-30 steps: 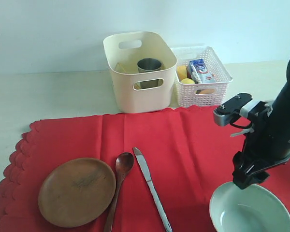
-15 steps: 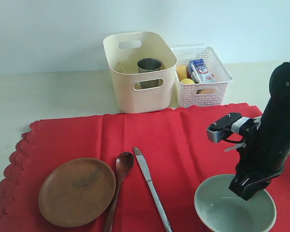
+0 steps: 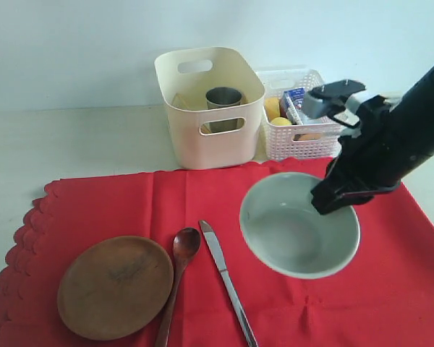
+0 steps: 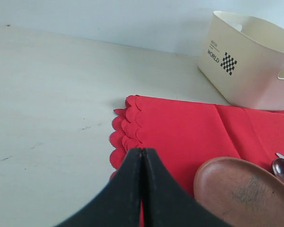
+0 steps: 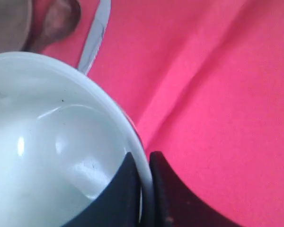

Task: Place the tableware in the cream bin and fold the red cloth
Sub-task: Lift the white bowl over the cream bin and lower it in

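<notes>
Exterior view: a large pale greenish-white bowl (image 3: 289,228) sits right of centre, tilted so its hollow faces the camera. The right gripper (image 3: 331,197), on a black arm coming in from the right edge, meets the bowl at its upper right rim. In the right wrist view, its two black fingers (image 5: 163,189) are closed tight on that rim, one inside the bowl and one outside, with only the thin wall between them.

In the left wrist view, the left gripper (image 4: 142,189) fills the bottom centre. Its jaws are pressed together with no gap and hold nothing. It is held off to the side, pointing nearly level toward the red cloth (image 4: 180,137) and the round brown wooden plate (image 4: 241,191).

The red cloth (image 3: 116,210) spreads across the lower two thirds of the exterior view. On it, at lower left, lies the wooden plate (image 3: 116,285). To its right is a brown wooden spoon (image 3: 181,253), then a silver table knife (image 3: 224,278), each lying apart from the next.

Above the cloth, at upper centre, stands the cream bin (image 3: 195,148) with a steel cup (image 3: 223,97) upright inside. A white lattice basket (image 3: 304,141) touches the bin's right side and holds food items. Everything rests on a pale table (image 3: 72,141) before a plain light wall (image 3: 72,50).
</notes>
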Robot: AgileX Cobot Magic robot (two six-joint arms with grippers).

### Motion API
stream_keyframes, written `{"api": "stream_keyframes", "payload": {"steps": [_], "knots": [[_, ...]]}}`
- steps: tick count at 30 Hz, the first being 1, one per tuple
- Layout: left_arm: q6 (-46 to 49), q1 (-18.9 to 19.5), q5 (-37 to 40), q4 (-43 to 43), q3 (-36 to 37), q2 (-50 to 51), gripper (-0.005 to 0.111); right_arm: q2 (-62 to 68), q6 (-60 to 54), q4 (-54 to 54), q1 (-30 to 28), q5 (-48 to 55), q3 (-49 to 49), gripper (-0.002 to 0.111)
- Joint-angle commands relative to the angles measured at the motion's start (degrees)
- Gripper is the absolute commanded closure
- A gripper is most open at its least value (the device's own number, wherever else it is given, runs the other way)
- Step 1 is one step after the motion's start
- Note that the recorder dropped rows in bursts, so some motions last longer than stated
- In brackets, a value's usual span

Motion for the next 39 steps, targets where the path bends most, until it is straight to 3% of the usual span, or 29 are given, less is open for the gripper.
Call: {"api": "stream_keyframes", "payload": {"steps": [1,15,25,35,39], "knots": [[-0.03,0.06,-0.36,-0.09,0.17,-0.23,0.107,-3.67,-0.87,5.15,-0.12,-4.5,-1.04,0.108],[-0.03,0.06,-0.36,-0.09,0.17,-0.23,0.107,-0.02,2.37,5.67,-0.12,-5.46,-20.91,0.108],[-0.03,0.06,-0.36,-0.09,0.17,-0.23,0.107,17.84,2.28,5.54,-0.12,-6.36,-41.13,0.108],[-0.03,0.06,-0.36,-0.09,0.17,-0.23,0.107,42.17,0.32,5.31,-0.23,-9.54,-67.42,0.108],[-0.03,0.06,-0.36,-0.09,0.17,-0.23,0.107,47.56,0.32,5.43,-0.23,-9.67,-70.34,0.108]]}}
